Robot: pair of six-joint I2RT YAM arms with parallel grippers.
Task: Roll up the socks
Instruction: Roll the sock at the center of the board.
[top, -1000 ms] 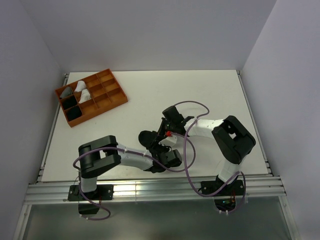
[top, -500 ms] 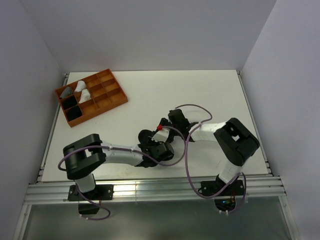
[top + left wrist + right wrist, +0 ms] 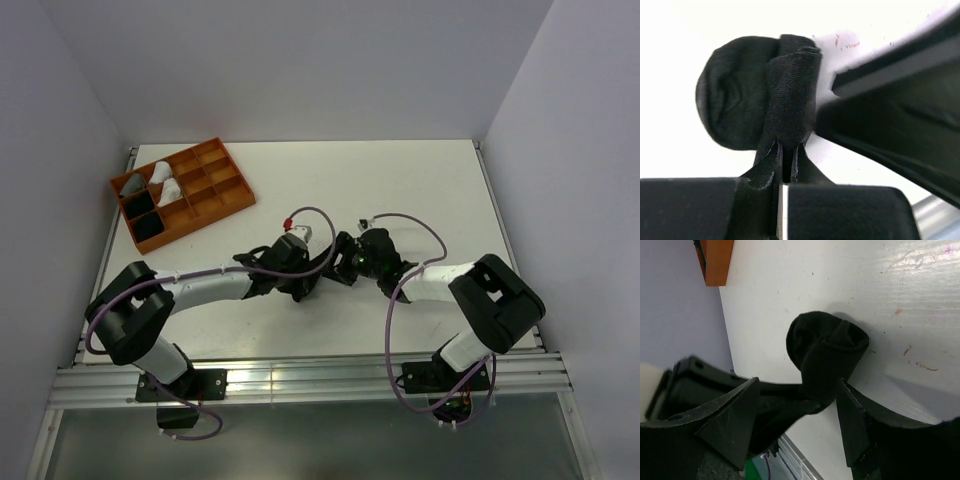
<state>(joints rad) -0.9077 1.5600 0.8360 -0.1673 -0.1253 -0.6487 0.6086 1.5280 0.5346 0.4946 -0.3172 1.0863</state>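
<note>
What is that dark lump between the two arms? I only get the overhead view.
Observer: A black sock, bundled into a roll; the left wrist camera shows the left gripper shut on a fold of it.
Operator: Is the other claw gripping it too?
Observer: No. The right wrist camera shows the right gripper open, a finger on each side of the roll.
Operator: Anything else nearby?
Observer: That camera shows small coloured marks on the table by the sock.
</note>
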